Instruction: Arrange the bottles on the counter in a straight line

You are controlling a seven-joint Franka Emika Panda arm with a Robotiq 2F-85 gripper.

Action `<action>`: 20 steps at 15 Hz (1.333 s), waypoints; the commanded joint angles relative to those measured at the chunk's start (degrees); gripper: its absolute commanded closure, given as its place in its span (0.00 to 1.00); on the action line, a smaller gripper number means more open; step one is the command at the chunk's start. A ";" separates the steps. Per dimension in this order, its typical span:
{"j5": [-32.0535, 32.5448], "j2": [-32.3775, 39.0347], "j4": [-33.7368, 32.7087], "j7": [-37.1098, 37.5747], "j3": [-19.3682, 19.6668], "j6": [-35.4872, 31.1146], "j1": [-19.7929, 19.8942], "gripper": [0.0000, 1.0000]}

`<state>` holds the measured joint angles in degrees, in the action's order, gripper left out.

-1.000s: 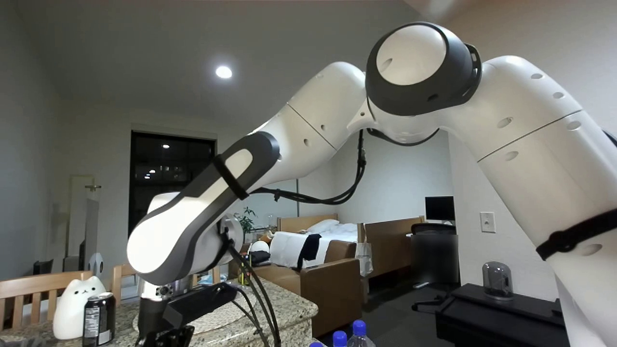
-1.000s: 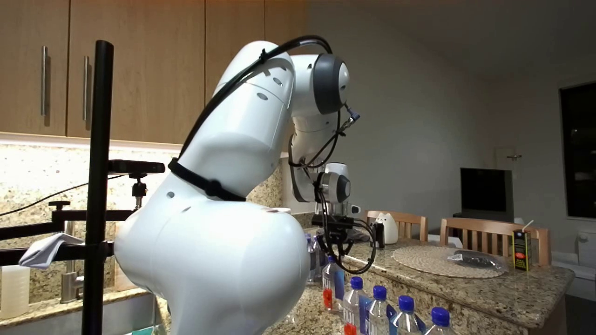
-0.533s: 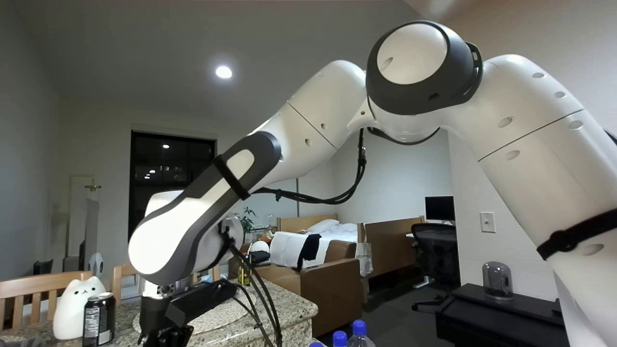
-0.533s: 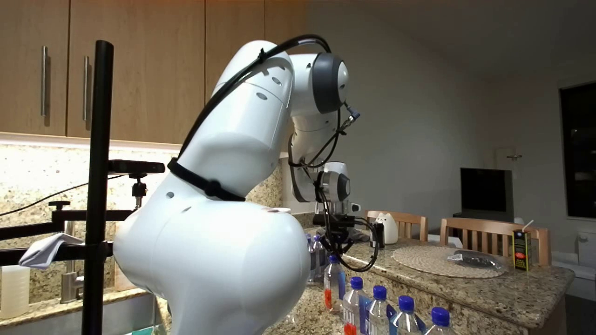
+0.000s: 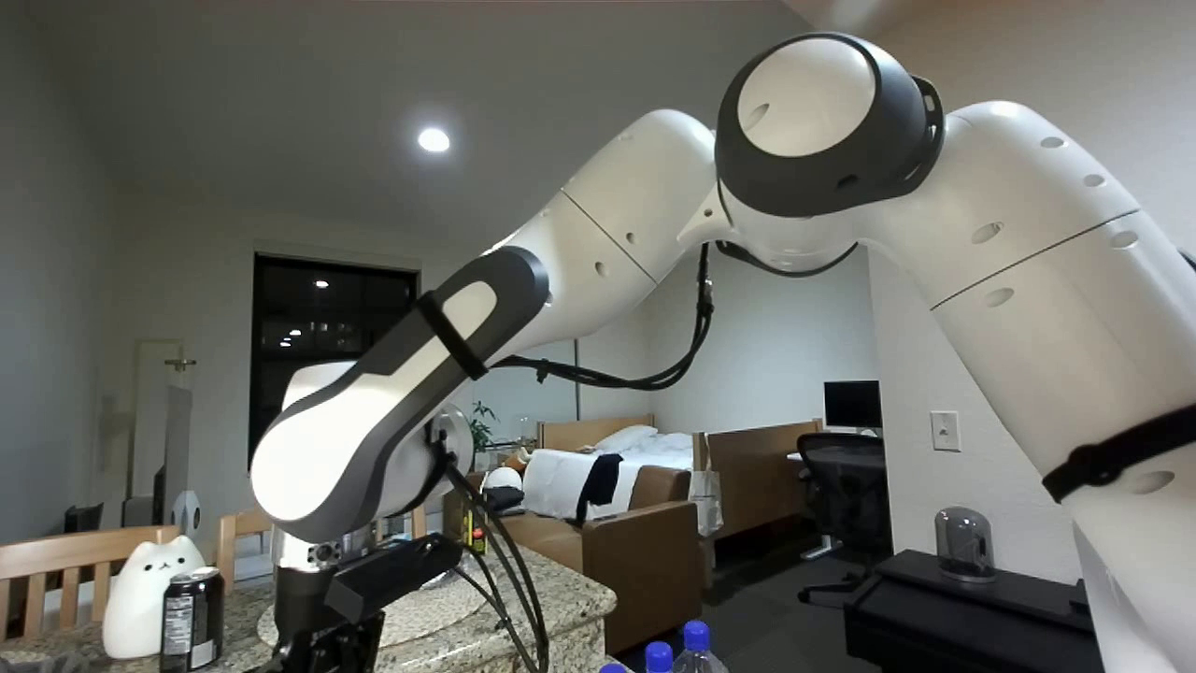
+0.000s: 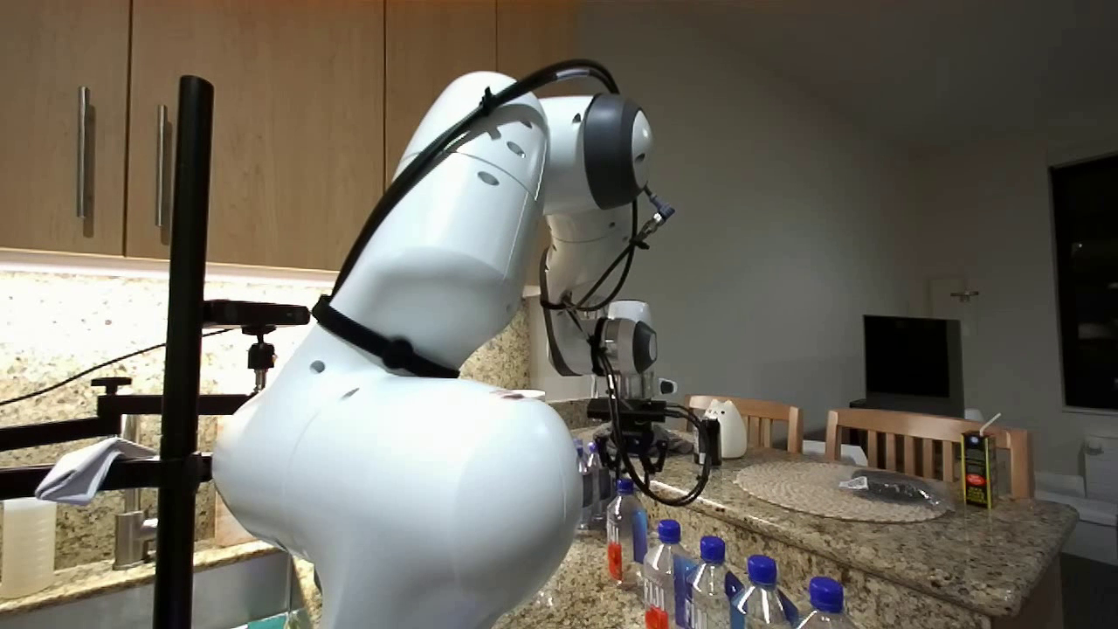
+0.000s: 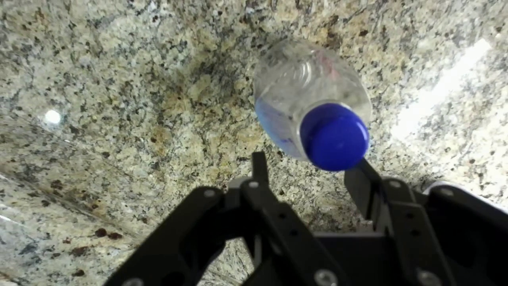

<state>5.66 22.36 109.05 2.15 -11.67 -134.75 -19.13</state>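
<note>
In the wrist view, a clear bottle (image 7: 309, 79) with a blue cap (image 7: 337, 137) stands on the speckled counter (image 7: 139, 99). My gripper (image 7: 309, 162) is open and empty; the cap overlaps the right fingertip in the picture. In an exterior view my gripper (image 6: 633, 459) is just above this bottle (image 6: 625, 533), which is upright. Several more bottles (image 6: 668, 568) stand in a row towards the camera, cut off below. Others (image 6: 599, 489) behind are partly hidden by the arm. In an exterior view some bottle tops (image 5: 696, 645) show; the gripper's fingers are cut off by the lower edge.
A raised counter ledge (image 6: 873, 559) runs beside the bottles, with a round woven mat (image 6: 786, 489), a drink carton (image 6: 978, 467), a dark can (image 5: 192, 617) and a white cat figure (image 5: 149, 598). Wooden chairs (image 6: 908, 428) stand behind it. A black pole (image 6: 188, 349) stands near the arm's base.
The arm and gripper have risen a little above the single bottle. The fingers look further apart. That bottle has shifted slightly and stays on the counter; the other bottles have not moved.
</note>
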 commanded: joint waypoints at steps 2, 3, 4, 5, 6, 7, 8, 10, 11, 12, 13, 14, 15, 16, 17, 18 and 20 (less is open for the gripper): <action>1.31 -3.36 2.84 1.71 -0.05 2.21 -0.38 0.08; 1.18 -3.56 2.96 1.63 -0.18 2.81 -0.36 0.01; 1.16 -3.73 3.04 1.63 -0.26 3.31 -0.36 0.01; 1.06 -3.94 3.24 1.59 -0.38 3.66 -0.34 0.00; 0.99 -4.09 3.45 1.56 -0.47 3.95 -0.33 0.00; 0.97 -4.26 3.67 1.57 -0.54 4.18 -0.34 0.00; 0.89 -4.37 3.85 1.53 -0.63 4.41 -0.32 0.25; 0.82 -4.57 4.14 1.45 -0.80 4.82 -0.32 0.30; 0.81 -4.63 4.25 1.46 -0.86 4.85 -0.33 0.36; 0.74 -4.66 4.31 1.41 -0.93 4.80 -0.31 0.43; 0.75 -4.70 4.38 1.39 -0.98 4.82 -0.32 0.51; 0.85 -4.77 4.47 1.42 -1.00 4.86 -0.36 0.56; 0.88 -4.86 4.58 1.43 -1.02 4.93 -0.38 0.64; 0.94 -5.15 4.83 1.39 -1.05 5.01 -0.40 0.69; 1.12 -5.44 5.09 1.47 -1.03 4.99 -0.46 0.77; 1.12 -5.65 5.25 1.45 -1.06 5.03 -0.47 0.83; 1.22 -6.26 5.73 1.47 -1.08 5.19 -0.48 0.85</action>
<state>5.66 19.25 111.98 2.15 -12.58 -130.37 -19.60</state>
